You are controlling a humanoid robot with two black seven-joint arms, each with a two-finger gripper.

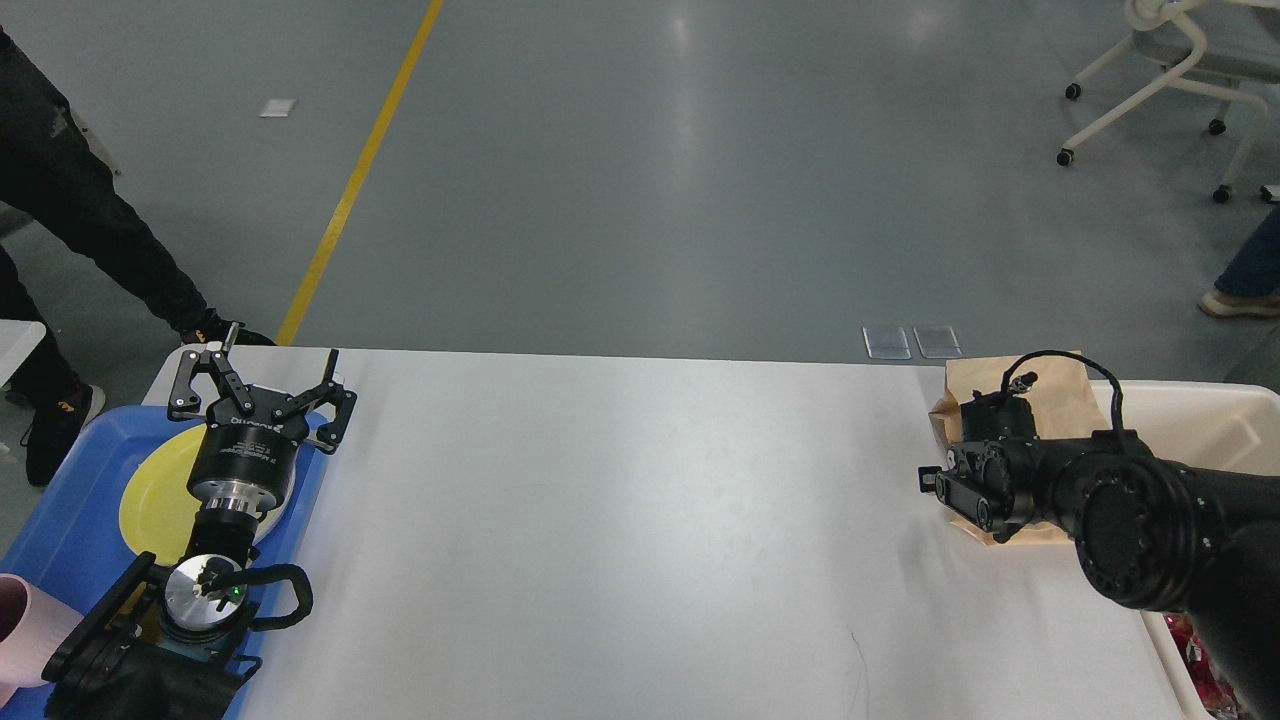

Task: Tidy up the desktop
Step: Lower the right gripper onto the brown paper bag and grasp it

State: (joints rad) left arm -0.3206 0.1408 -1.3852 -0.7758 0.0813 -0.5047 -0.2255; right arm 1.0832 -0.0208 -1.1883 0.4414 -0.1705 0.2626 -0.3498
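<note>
- Desktop (640, 520): the white surface fills the lower half of the head view, long axis running left to right, middle bare.
- One loose item shows on it: a brown paper bag (1060, 400) at the far right corner, up against a cream bin (1215, 425) off the right edge.
- Right tool (950, 490) sits low at the bag's near-left side, overlapping it in view. It is dark and end-on, so I cannot tell whether the fingers are apart, together, or on the bag.
- Left tool (262, 385): fingers spread wide, holding nothing, raised over a yellow plate (160, 490) in a blue tray (70, 520) at the left edge.
- Pink cup (25, 630) at the near-left corner, partly cut off.
- Judgement: the bag lies far across the long axis from the left tool; the right arm is much the nearer, with the bin just beyond.
</note>
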